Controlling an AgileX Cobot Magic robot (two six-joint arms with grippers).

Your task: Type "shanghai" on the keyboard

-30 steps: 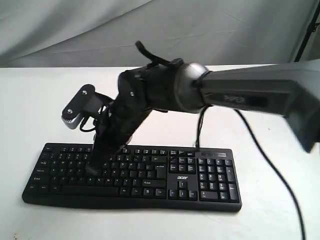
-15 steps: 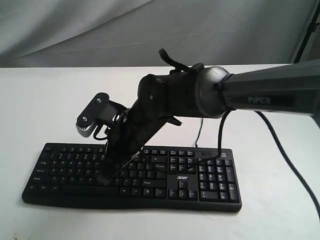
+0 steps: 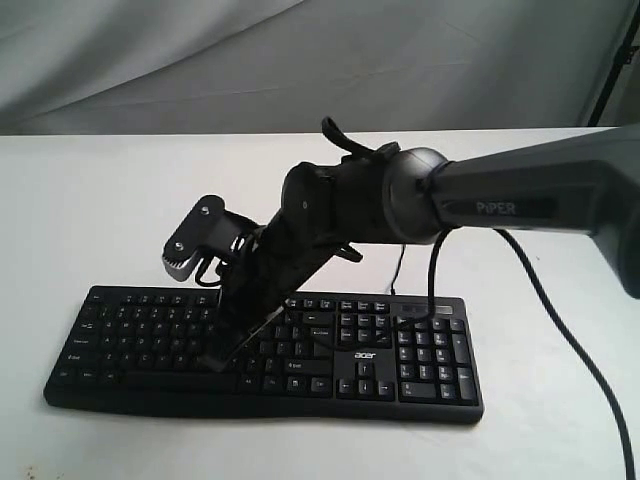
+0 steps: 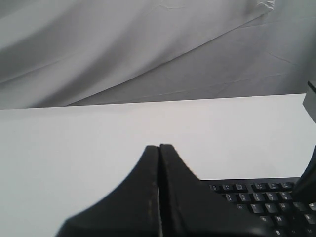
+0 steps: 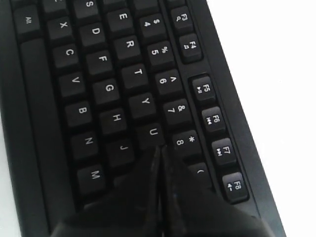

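Observation:
The black keyboard [image 3: 430, 368] with white legends and an "acer" logo lies on the white table. My right arm reaches across it from the right. The right gripper [image 3: 213, 362] is shut, its tip down on the letter keys left of the keyboard's middle. In the right wrist view the shut right gripper [image 5: 159, 148] sits just past the U key [image 5: 152, 132], between J and 8, hiding the key beneath it. The left gripper [image 4: 159, 146] is shut and empty, held over bare table beside the keyboard's [image 4: 261, 203] corner. It does not show in the exterior view.
A grey cloth backdrop [image 3: 200, 60] hangs behind the white table [image 3: 80, 200]. A black cable [image 3: 560, 330] trails from the right arm across the table's right side. A thin cable [image 3: 398, 272] runs back from the keyboard. A dark stand leg [image 3: 612, 60] is at the far right.
The right arm has swung to the right along the key rows and the shut tip has come down onto keys further right. The wrist camera has moved right too.

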